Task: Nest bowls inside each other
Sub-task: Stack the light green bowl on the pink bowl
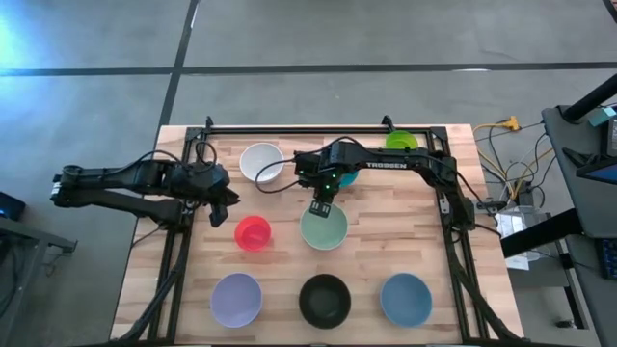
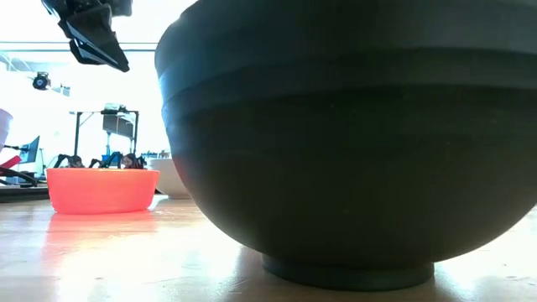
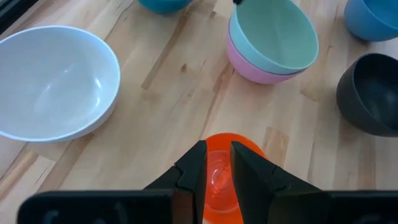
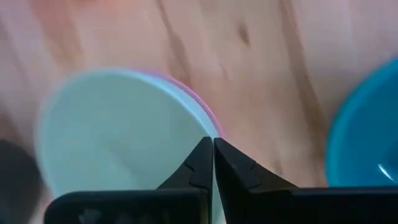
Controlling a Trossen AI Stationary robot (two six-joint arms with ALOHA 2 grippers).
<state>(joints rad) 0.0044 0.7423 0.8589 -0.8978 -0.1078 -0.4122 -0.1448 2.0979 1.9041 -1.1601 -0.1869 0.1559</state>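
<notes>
**Bowls half gathered as two claws work the table**

Bowls sit spread across the wooden table (image 1: 289,270) while the right claw (image 1: 322,206) hangs over the far rim of the mint bowl (image 1: 325,229), its fingers pressed together with nothing between them. That mint bowl already sits inside the pink bowl (image 3: 258,68), the only nested pair in sight. The left claw (image 1: 224,204) hovers just beside the red bowl (image 1: 253,232), fingers slightly apart and holding nothing. White bowl (image 1: 261,161), lavender bowl (image 1: 236,298), black bowl (image 1: 325,299) and blue bowl (image 1: 406,298) stand singly and hold nothing; the teal bowl (image 1: 345,177) lies mostly hidden under the right arm, the lime green bowl (image 1: 401,141) at the far edge. The risk, as I judge it: the right claw's closed tips could catch the mint rim and tip or drag the light stack, and the left claw could knock the small red bowl sliding instead of gripping its wall.
</notes>
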